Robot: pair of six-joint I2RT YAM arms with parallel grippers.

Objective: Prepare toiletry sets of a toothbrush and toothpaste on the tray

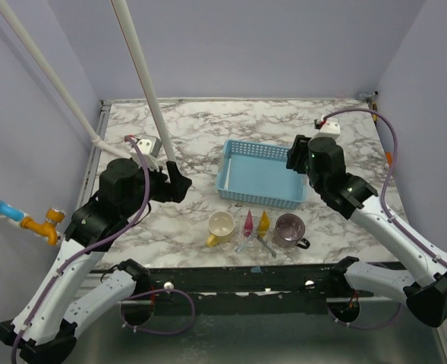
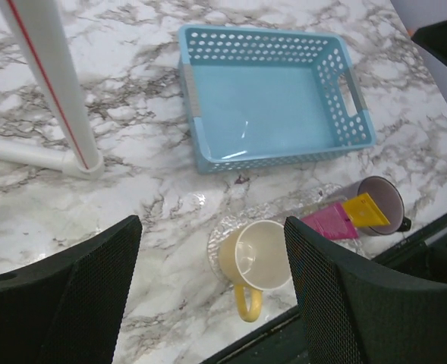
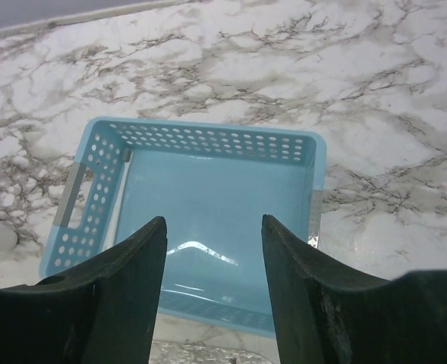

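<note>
Lavender walls close in a marble-patterned counter, and a white pipe slants down to it on the left. Near the middle sits a light blue perforated tray.

All of the toiletry items lie on the counter in front of the tray, near the front edge and outside the tray. The pink tube and the yellow tube lie side by side, between a yellow mug on the left and a translucent purple mug on the right. From the left wrist view, the yellow tube's end overlaps the purple mug's mouth, though whether they touch cannot be told. Just in front of the tubes lie two thin brushes. The pale brush lies below the pink tube and the grey brush below the yellow one. Both are small in the overhead view, so their heads cannot be made out.

The left hand hangs above the counter to the left of the tray. Its fingers are spread wide apart with nothing between them. The right hand is raised over the tray's far right corner. Its jaws are also parted and hold nothing, and its wrist view looks down into the tray between them. Neither hand touches any item.
</note>
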